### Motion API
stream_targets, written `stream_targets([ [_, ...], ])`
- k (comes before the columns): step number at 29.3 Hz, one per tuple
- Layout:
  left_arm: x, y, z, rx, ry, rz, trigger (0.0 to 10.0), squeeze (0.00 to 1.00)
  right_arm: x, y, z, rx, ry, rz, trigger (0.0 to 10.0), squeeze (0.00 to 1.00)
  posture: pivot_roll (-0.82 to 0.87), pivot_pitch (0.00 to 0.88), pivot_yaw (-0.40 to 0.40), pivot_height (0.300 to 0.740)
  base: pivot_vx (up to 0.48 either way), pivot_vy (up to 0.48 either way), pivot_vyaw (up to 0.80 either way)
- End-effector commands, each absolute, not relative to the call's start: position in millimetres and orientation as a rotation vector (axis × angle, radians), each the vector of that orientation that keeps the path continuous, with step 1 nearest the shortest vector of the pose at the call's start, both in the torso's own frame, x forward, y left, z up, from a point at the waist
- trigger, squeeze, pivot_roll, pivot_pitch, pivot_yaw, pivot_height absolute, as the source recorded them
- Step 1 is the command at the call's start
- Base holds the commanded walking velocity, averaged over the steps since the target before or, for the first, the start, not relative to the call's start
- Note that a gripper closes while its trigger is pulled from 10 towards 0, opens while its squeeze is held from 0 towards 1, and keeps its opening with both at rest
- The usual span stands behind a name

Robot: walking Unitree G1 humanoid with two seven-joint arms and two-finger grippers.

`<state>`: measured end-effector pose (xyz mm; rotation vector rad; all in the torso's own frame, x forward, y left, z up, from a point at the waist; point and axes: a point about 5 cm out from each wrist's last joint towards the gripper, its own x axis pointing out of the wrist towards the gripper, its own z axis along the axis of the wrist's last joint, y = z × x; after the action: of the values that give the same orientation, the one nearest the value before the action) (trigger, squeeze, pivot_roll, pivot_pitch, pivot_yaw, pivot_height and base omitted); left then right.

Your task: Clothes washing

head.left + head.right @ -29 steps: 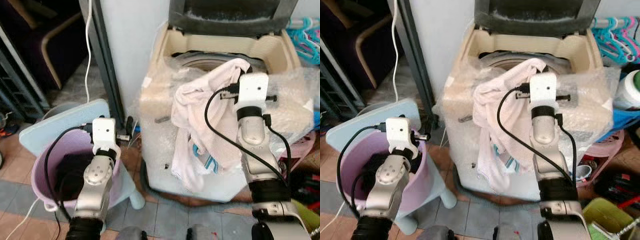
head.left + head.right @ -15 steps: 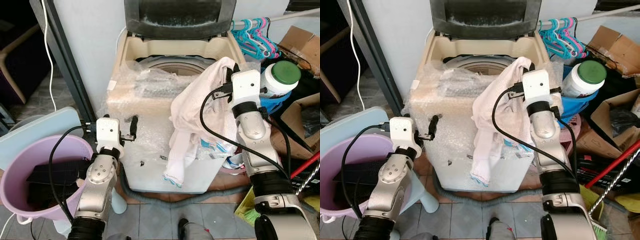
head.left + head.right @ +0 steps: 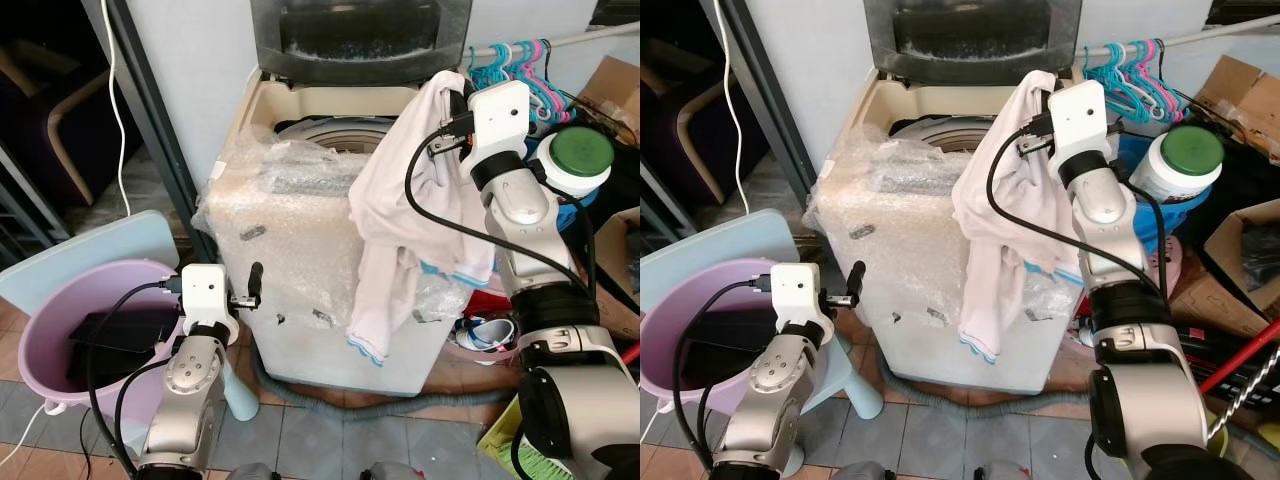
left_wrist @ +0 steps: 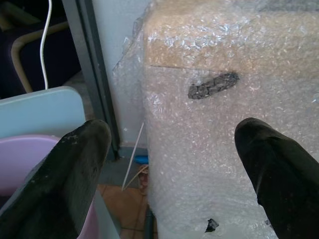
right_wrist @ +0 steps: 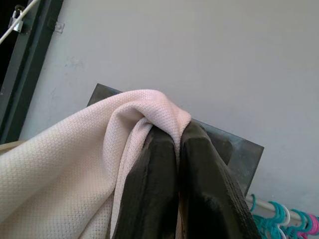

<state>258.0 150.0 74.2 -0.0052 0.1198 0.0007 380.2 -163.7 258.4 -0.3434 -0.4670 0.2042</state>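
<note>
Right gripper [image 5: 167, 144], fingers pinched shut on a fold of pale pink shirt [image 3: 410, 200]; soft, light, drapes below it beside the washing machine [image 3: 300, 230]. Left gripper [image 4: 169, 164] open, empty.

Tiled floor [image 3: 330, 440] under washing machine [image 3: 300, 260]

Bucket [image 3: 45, 318] left of washer [image 3: 330, 270] — hangers [image 3: 505, 70] right.
</note>
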Motion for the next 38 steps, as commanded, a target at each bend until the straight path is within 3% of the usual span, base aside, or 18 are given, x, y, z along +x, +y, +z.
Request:
stream_targets([
  [1,257,155,78,0.003,0.111,0.022,10.0,0.0,380,-154,279,-0.325,-0.546,0.237,10.0,0.0,0.0,0.057,0.026,0.74,0.27,0.0,0.46],
  [9,253,150,75,-0.003,0.138,0.005,10.0,0.0,395,-144,305,-0.328,-0.588,0.239,10.0,0.0,0.02,0.057,0.015,0.74,0.33,0.0,0.33],
  [16,251,148,73,-0.001,0.157,0.012,10.0,0.0,411,-177,356,-0.228,-0.53,0.002,10.0,0.0,0.03,0.054,0.003,0.74,0.0,0.0,0.0],
  [21,251,147,73,0.001,0.159,0.013,10.0,0.0,413,-187,369,-0.211,-0.504,-0.042,10.0,0.0,0.03,0.054,-0.006,0.74,0.0,0.0,0.0],
  [25,251,147,72,0.005,0.163,0.022,10.0,0.0,420,-183,350,-0.244,-0.392,-0.029,10.0,0.0,0.04,0.053,-0.012,0.74,0.0,0.0,0.0],
  [29,252,145,72,0.013,0.164,0.021,10.0,0.0,427,-173,280,-0.294,-0.094,0.096,10.0,0.0,0.04,0.051,-0.015,0.74,0.0,0.0,0.0],
  [30,252,145,72,0.013,0.164,0.021,10.0,0.0,427,-173,280,-0.294,-0.094,0.096,10.0,0.0,0.04,0.051,-0.015,0.74,0.0,0.0,0.0],
  [31,252,145,72,0.014,0.164,0.021,10.0,0.0,426,-174,264,-0.297,-0.033,0.115,10.0,1.0,0.04,0.05,-0.015,0.74,0.0,0.0,0.0],
  [35,252,144,72,0.017,0.166,0.021,10.0,0.0,423,-180,243,-0.306,0.009,0.13,10.0,1.0,0.03,0.05,-0.014,0.74,0.0,0.0,0.0],
  [38,253,144,73,0.036,0.155,0.014,10.0,0.0,418,-192,271,-0.232,-0.23,0.091,10.0,1.0,0.03,0.048,-0.013,0.74,0.0,0.0,0.0],
])
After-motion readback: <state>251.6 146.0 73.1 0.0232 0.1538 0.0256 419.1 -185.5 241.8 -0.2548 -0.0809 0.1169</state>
